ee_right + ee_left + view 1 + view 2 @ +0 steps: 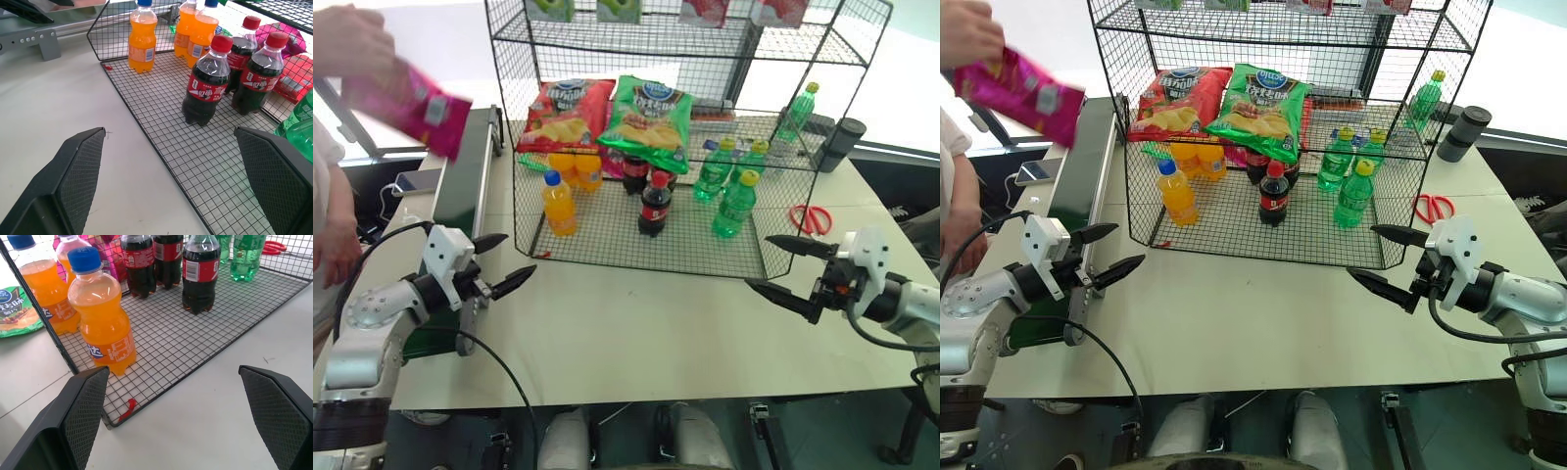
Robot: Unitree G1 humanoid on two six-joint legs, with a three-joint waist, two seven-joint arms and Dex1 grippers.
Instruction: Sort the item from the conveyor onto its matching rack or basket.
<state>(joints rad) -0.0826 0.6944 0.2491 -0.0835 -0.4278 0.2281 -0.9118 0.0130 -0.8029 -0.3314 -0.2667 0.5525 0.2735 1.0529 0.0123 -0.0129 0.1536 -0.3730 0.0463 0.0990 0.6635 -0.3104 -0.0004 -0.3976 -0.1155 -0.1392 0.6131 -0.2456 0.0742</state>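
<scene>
We take the tall black wire-grid rack [773,257] on the white table [636,333] as our landmark. The shiny magenta-pink chip bag [423,106] is not on the rack: a person's hand [350,41] holds it in the air, well to the left of the rack, above the far part of the long dark-green conveyor belt with grey metal rails [470,176]. The bag looks blurred.

On the rack's middle tier we see a red chip bag [563,115] and, just beside it, a green chip bag [648,117]. On the bottom tier stand orange soda bottles [559,204], dark cola bottles with red caps [654,206] and green bottles with yellow caps [734,206]. Red scissors [813,218] lie on the table at the right of the rack.

The left gripper [501,262] hovers in front of the rack's left corner, with its two black fingers spread wide and nothing between them. The right gripper [781,266] hovers in front of the rack's right corner, also spread wide and empty.
</scene>
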